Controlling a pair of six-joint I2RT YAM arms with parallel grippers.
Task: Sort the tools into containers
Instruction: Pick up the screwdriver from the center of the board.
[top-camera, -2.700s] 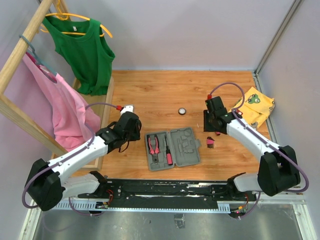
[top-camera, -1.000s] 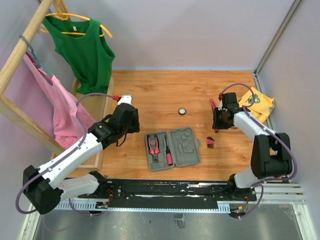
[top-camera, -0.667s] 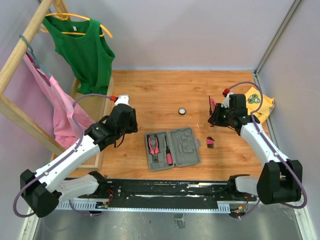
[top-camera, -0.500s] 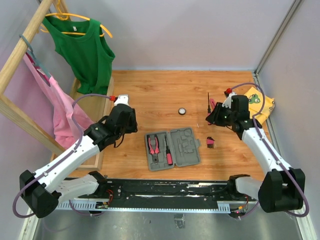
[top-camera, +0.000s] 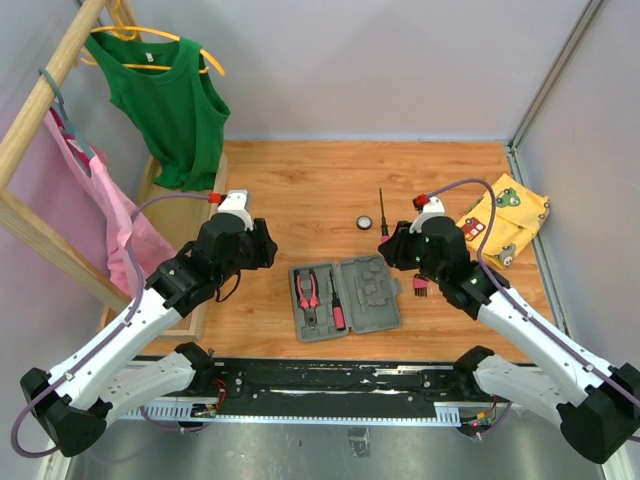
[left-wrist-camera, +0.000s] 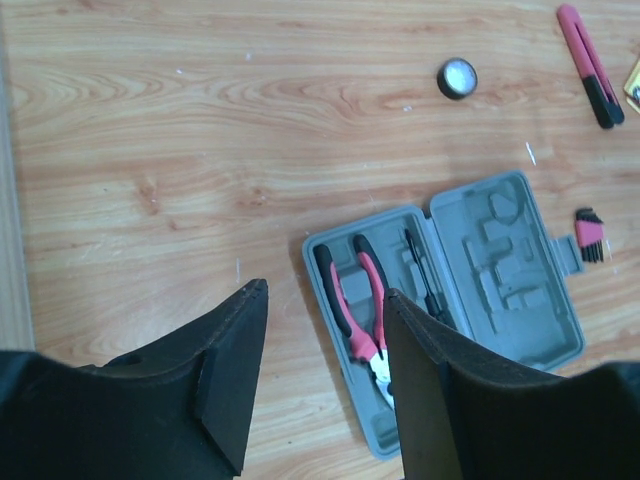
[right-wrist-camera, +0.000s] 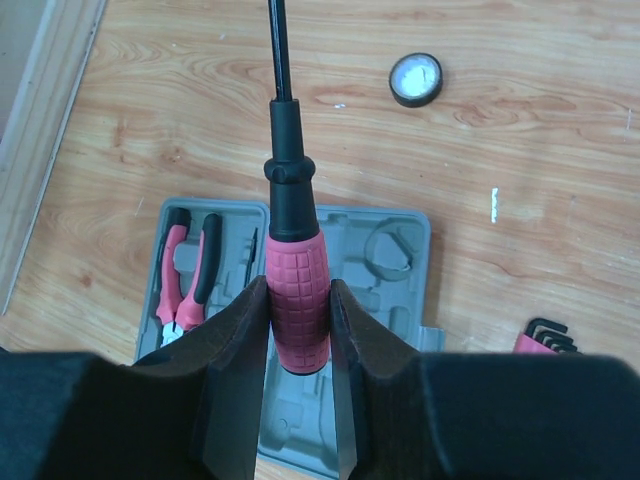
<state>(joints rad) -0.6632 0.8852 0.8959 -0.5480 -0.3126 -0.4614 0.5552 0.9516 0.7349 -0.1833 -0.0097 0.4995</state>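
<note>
Right end effector (right-wrist-camera: 297, 312) is clamped on the pink-red handle of a screwdriver (right-wrist-camera: 289, 180), and I can see both fingers pressed flat against the ribbed grip. The black shaft points straight out ahead of the jaws. From the top view that right end effector (top-camera: 395, 246) hangs in the air by the far right corner of the grey tool case (top-camera: 372, 292), with the screwdriver (top-camera: 381, 206) aimed at the back of the counter (top-camera: 300, 185).

Left end effector (left-wrist-camera: 325, 300) is open and holds nothing. Its fingers stand well apart above bare wood, just left of the case (left-wrist-camera: 505, 300). In the top view it (top-camera: 262, 246) is off the case's far-left corner.

The case lies open and flat on the counter between my two arms. Pink-and-black pliers (left-wrist-camera: 360, 312) sit in the left half, with a slim screwdriver (left-wrist-camera: 421, 282) in the slot beside them. The right half's moulded slots show grey.

Outside the case on the wood I've got the round black-white disc (left-wrist-camera: 457, 77) beyond it, a pink-and-black cutter (left-wrist-camera: 590, 65) far right, and a small hex key set (left-wrist-camera: 588, 234) just off the case's right edge.
</note>
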